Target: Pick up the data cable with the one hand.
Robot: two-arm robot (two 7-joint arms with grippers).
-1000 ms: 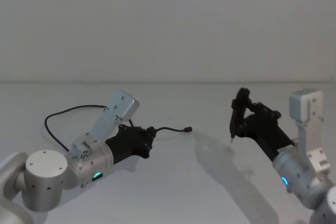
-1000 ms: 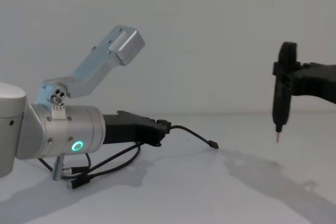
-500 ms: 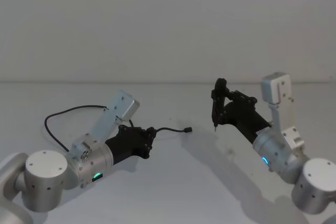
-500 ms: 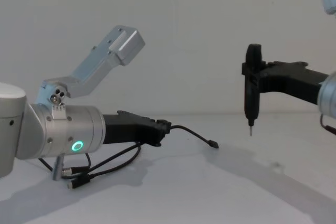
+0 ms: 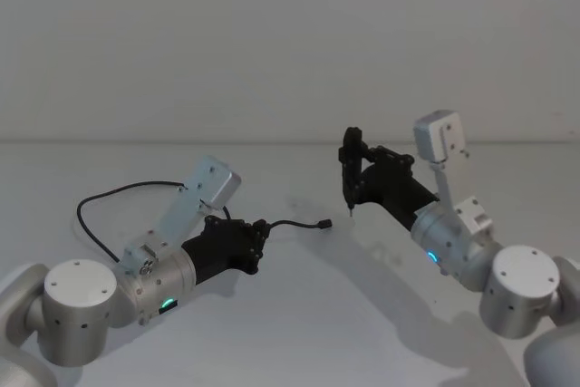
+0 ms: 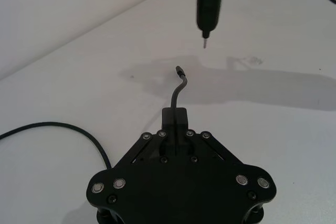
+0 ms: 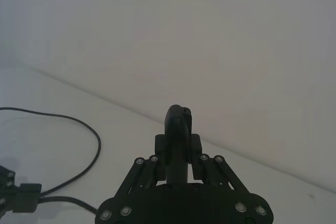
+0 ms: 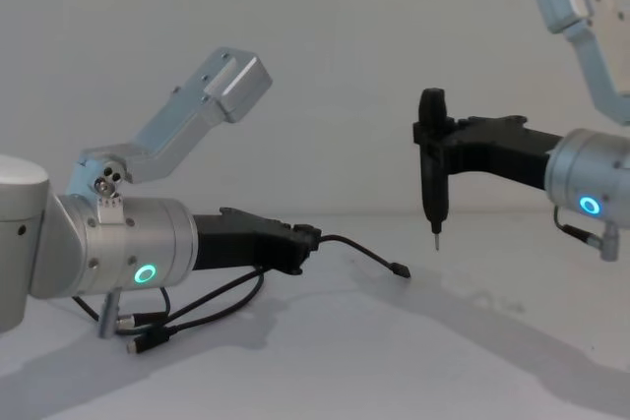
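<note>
The left pincer [image 6: 174,118] is clamped on the data cable [image 6: 175,98] near its plug, the rest looping over the desk [image 5: 362,314] back toward the left arm. The right pincer [image 8: 438,137] grips what looks like a screwdriver [image 8: 430,184], held just beyond the plug.

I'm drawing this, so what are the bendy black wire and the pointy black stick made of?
The data cable, pinched in the left claw, looks like matte black rubbery plastic: it bends in soft curves. The stick in the right claw looks like hard black plastic, straight, with a thin, perhaps metal tip.
</note>
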